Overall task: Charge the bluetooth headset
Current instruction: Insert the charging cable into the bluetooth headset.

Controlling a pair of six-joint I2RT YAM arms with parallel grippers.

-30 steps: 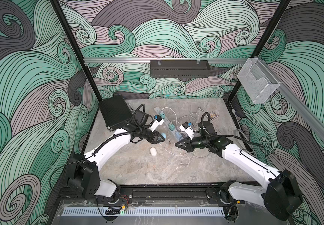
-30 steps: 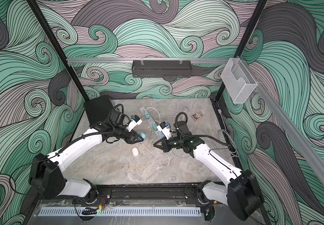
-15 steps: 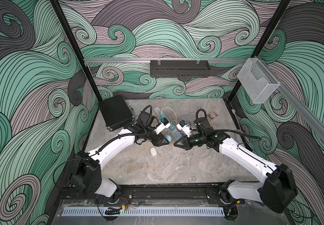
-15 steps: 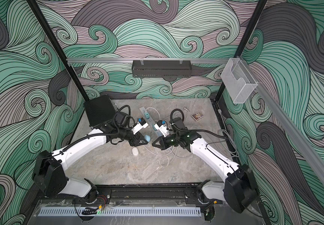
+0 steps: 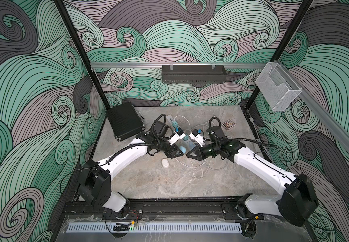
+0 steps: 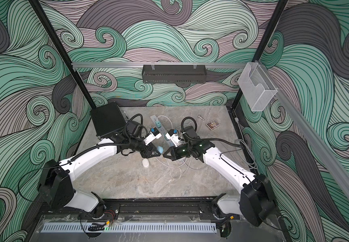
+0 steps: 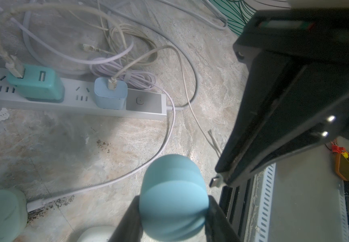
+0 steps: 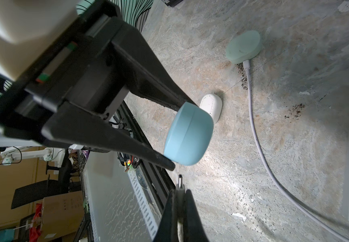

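Left gripper (image 7: 172,211) is clamped on the blue case (image 7: 173,194), one finger on either side. I've got the case up off the surface (image 5: 169,184), over the middle of it in both top views. The case's rounded end pokes out past the fingertips.

Right gripper (image 8: 179,207) is pinched tight on the plug (image 8: 180,181), with only the metal tip showing beyond the fingers. The two grippers face each other nose to nose. The plug tip sits just beside the blue case, close to the tip of one left finger. There's a small gap between plug and case, so no contact.

Down on the surface, a white case (image 5: 165,163) lies on its own near the left gripper. A green case (image 8: 243,47) lies farther off, with a lilac cable (image 8: 253,117) plugged into it. Behind all that runs the power strip (image 7: 75,106), carrying a teal charger (image 7: 37,83) and a blue charger (image 7: 110,94), each with a USB lead pushed in. A tangle of loose cables (image 7: 123,42) lies beside the strip. I can't tell which charger my plug's lead runs back to.
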